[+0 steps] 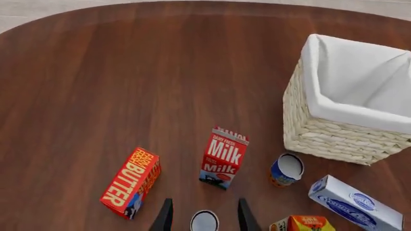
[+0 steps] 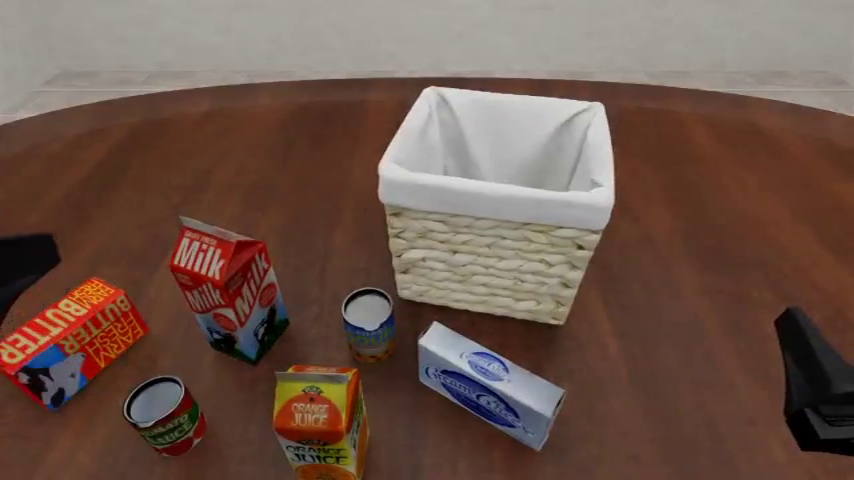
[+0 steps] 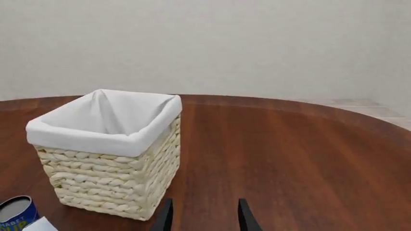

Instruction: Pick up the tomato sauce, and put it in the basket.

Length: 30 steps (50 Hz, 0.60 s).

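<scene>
Two black arms, plain surface

Each gripper has two thin, black, pointed fingers [image 1: 165, 216]; the bodies look matte and angular.

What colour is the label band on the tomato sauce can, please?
Green, with white lettering, on a red can: the tomato sauce shows it best in the front view.

We identify a simulated tabletop scene: round wooden table [image 2: 200, 150], groceries at 7 o'clock, blank wall [image 3: 257, 43].

table [image 2: 240, 160] | basket [image 2: 494, 250] | tomato sauce [image 2: 163, 415] | milk [image 2: 227, 290] | butter [image 2: 64, 340]
</scene>
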Each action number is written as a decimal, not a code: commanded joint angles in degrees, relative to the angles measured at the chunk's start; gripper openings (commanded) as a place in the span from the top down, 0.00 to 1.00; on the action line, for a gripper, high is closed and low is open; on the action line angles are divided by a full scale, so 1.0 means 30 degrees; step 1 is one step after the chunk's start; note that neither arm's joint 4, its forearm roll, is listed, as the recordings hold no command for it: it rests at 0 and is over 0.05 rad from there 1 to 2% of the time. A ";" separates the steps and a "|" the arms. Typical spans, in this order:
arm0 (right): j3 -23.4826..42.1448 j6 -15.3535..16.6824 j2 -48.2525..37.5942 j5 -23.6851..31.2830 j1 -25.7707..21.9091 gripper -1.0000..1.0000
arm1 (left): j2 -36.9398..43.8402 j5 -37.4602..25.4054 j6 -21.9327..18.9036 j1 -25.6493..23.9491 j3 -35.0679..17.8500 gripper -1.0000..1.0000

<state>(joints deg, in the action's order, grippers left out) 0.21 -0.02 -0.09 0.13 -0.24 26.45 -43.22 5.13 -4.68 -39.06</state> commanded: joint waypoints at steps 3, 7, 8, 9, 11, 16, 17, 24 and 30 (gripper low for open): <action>0.0008 0.0035 -0.0016 0.0002 0.0076 0.00 | 0.2118 -0.1522 -0.0428 0.0284 -0.1455 0.00; 0.0009 0.0037 -0.0017 0.0004 0.0077 0.00 | 0.2468 -0.2445 -0.1639 -0.0618 -0.1750 0.00; 0.0009 0.0040 -0.0016 0.0002 0.0075 0.00 | 0.2511 -0.2451 -0.2217 -0.0357 -0.1653 0.00; 0.0008 0.0038 -0.0016 0.0002 0.0076 0.00 | 0.2687 -0.2458 -0.2753 0.0268 -0.1687 0.00; 0.0008 0.0038 -0.0016 0.0003 0.0078 0.00 | 0.2788 -0.2517 -0.2898 0.0262 -0.1954 0.00; 0.0009 0.0037 -0.0017 0.0005 0.0079 0.00 | 0.3783 -0.3201 -0.2296 0.0071 -0.3236 0.00; 0.0008 0.0033 -0.0017 0.0003 0.0078 0.00 | 0.4059 -0.3471 -0.2051 -0.0089 -0.3686 0.00; 0.0008 0.0033 -0.0016 0.0002 0.0076 0.00 | 0.4980 -0.3366 -0.2353 -0.0118 -0.2820 0.00; 0.0008 0.0036 -0.0016 0.0002 0.0078 0.00 | 0.5611 -0.3219 -0.1299 -0.1091 -0.2443 0.00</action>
<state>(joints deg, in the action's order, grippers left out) 0.21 -0.02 -0.09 0.13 -0.24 39.65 -52.42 -0.42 -6.04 -46.53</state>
